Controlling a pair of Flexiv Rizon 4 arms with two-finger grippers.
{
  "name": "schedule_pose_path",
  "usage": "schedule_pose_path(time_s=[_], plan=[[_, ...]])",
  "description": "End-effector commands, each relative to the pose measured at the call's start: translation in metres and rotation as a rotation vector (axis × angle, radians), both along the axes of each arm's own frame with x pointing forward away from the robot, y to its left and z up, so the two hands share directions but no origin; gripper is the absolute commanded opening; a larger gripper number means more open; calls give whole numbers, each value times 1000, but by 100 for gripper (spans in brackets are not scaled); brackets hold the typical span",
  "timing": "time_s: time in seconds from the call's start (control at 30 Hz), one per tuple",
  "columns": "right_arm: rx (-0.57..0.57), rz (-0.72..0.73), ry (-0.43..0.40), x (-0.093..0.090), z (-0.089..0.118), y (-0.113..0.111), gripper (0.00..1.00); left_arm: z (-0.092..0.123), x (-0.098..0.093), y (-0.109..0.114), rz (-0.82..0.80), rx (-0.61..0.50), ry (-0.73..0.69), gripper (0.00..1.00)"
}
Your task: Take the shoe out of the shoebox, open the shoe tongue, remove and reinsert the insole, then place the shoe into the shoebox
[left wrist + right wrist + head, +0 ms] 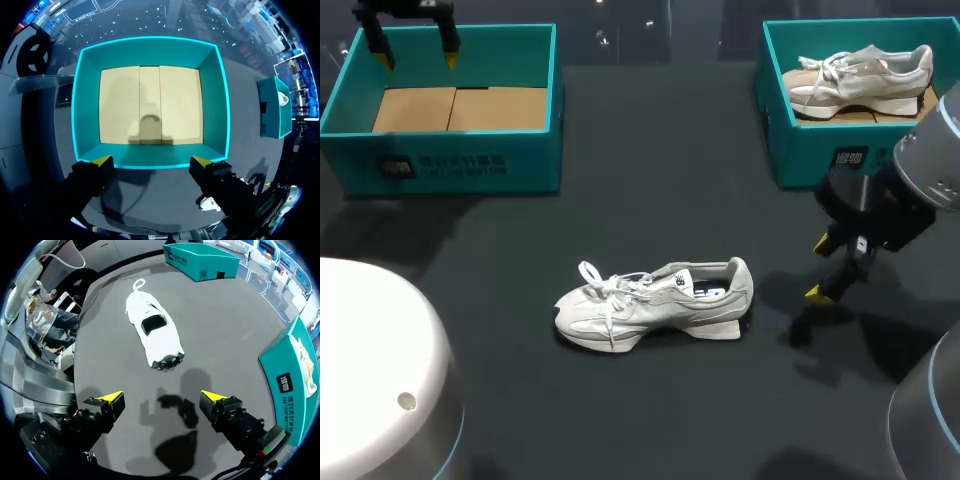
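Observation:
A pale grey-white sneaker (655, 305) stands on its sole in the middle of the dark table, toe and laces to the left. In the right wrist view the same sneaker (155, 332) lies ahead of my right gripper (163, 397), heel nearest, opening up. My right gripper (820, 267) hangs open and empty to the sneaker's right. My left gripper (415, 45) hovers open over the left teal shoebox (450, 160). That shoebox (150, 50) holds only its cardboard floor, seen beyond the left gripper (151, 161).
A second teal shoebox (800, 150) at the back right holds another pale sneaker (860, 80). It shows beside my right gripper as a teal wall (287, 390). A white rounded robot part (370, 370) fills the front left.

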State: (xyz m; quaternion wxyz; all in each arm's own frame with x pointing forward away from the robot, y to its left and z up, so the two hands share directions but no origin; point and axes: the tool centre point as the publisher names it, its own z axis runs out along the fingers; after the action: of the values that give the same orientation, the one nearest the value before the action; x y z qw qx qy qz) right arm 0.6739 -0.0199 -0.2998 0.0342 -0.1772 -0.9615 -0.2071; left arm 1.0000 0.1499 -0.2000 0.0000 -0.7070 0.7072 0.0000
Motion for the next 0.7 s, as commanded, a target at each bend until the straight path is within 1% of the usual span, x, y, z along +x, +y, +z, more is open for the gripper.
schedule_pose_path(time_s=[0.03,0.13,0.2,0.27,0.63,0.7], plan=[[420,-39,-189,0,-21,-17,100,0,0,0,0,0,0,100],[507,-24,-249,2,-30,-24,100,0,0,0,0,0,0,100],[561,5,-295,4,-36,-25,100,0,0,0,0,0,0,100],[577,70,-283,3,-44,-21,100,0,0,0,0,0,0,100],[577,70,-283,3,-44,-21,100,0,0,0,0,0,0,100],[585,78,-299,3,-47,-21,100,0,0,0,0,0,0,100]])
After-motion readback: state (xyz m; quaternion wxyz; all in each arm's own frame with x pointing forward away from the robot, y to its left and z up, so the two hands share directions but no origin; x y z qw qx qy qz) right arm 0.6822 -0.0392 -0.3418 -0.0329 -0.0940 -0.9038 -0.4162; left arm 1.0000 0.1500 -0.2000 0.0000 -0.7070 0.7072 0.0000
